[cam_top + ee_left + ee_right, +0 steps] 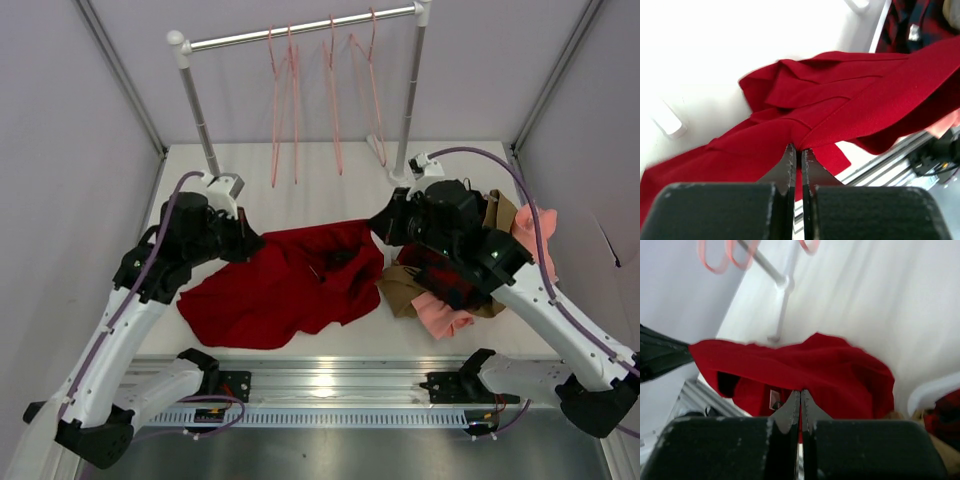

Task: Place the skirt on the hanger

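Note:
The deep-red skirt [290, 285] lies crumpled mid-table, its upper edge lifted between my two grippers. My left gripper [250, 245] is shut on the skirt's left upper edge; in the left wrist view its fingertips [800, 149] pinch a fold of the red skirt [840, 100]. At the skirt's right upper corner my right gripper [378, 228] is also shut on the cloth, and the right wrist view shows that gripper [800, 391] nipping the skirt [815, 365]. Several salmon-pink wire hangers hang from the rail at the back, two hangers close together at the left of the row.
The clothes rack has a left post [200, 110] and a right post [412, 90] on the table's far side. Under my right arm lies a pile with a red-and-black plaid garment [440, 275], a salmon-pink garment [445, 315] and tan cloth [400, 290]. Walls close in on both sides.

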